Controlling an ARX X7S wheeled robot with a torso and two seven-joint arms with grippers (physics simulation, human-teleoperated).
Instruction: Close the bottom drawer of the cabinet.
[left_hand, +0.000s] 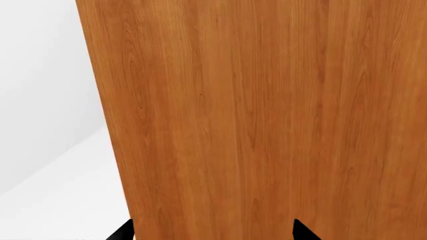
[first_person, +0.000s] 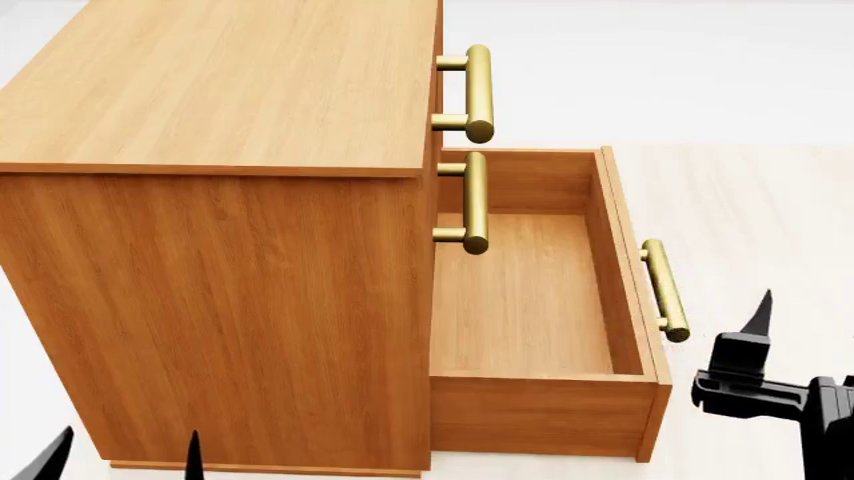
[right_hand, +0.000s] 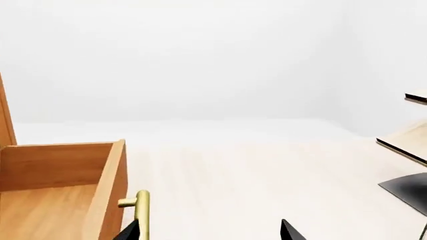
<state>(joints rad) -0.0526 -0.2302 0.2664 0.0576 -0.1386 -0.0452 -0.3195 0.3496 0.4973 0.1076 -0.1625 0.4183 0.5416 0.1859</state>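
The cabinet (first_person: 227, 290) stands at the left of the head view, and its plain side panel (left_hand: 267, 120) fills the left wrist view. The bottom drawer (first_person: 527, 300) is pulled well out and empty, with its brass handle (first_person: 665, 290) on the front. My left gripper (first_person: 127, 458) is open and empty next to the cabinet's side; the left wrist view (left_hand: 213, 231) shows its tips spread wide. My right gripper (right_hand: 210, 232) is open and empty just outside the drawer front (right_hand: 110, 195), with one fingertip (right_hand: 130, 232) beside the handle (right_hand: 141, 210). One right finger (first_person: 763, 310) shows in the head view.
The two upper drawers are shut, and their brass handles (first_person: 478, 92) (first_person: 474, 200) stick out over the open drawer. Pale slanted boards (right_hand: 407, 145) and a dark flat piece (right_hand: 407, 187) lie off to one side in the right wrist view. The floor (first_person: 747, 210) is pale.
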